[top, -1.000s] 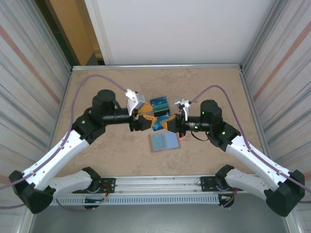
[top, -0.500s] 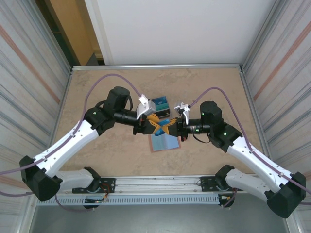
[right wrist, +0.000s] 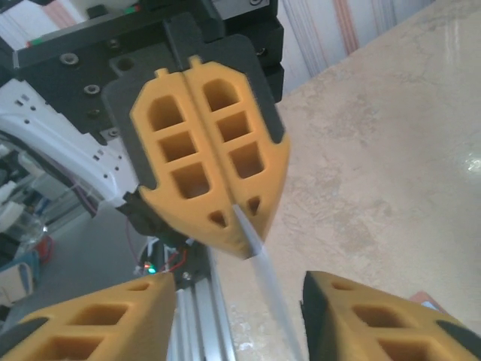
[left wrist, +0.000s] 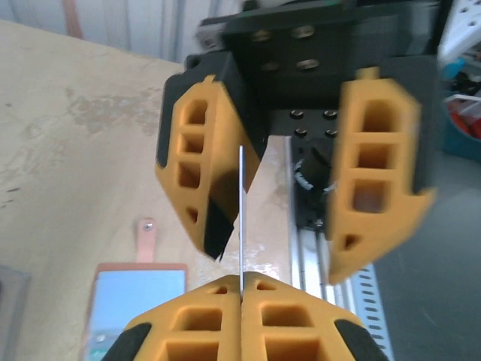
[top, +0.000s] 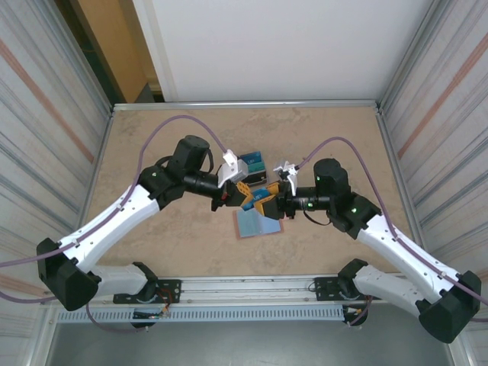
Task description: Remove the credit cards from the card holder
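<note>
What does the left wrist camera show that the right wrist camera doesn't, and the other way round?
Left wrist: the card holder lying open on the table, and the right gripper seen from the front, jaws apart. Right wrist: the left gripper head-on, fingers closed. Both: a credit card seen edge-on, pinched by the left gripper, with the right gripper open.

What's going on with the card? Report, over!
Left gripper shut on credit card. Right gripper open, fingers either side of the card. Card holder lies open on table. No obstruction seen.
</note>
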### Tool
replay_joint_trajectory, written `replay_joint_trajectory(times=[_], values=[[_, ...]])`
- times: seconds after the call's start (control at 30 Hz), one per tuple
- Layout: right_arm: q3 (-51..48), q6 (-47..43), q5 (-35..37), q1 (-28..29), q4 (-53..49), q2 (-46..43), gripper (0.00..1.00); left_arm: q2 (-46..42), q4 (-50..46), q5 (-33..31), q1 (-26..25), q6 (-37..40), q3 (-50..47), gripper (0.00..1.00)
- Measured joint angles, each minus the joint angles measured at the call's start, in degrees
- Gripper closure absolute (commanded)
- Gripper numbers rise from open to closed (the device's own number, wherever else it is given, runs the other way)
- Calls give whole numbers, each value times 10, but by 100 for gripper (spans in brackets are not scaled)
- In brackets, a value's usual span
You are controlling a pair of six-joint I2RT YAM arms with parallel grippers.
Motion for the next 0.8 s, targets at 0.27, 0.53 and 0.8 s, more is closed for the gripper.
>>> replay_joint_trajectory(times=[0.27,0.53,0.8], values=[[0,-5,121,0,-39,-67,1,28,19,-111,28,43,1,100],[0,17,288,0,-78,-115,1,139,60,-183,54,119,35,100],[7,47,393,-1,-124,-119,1,273,110,-208,87,169,105,100]])
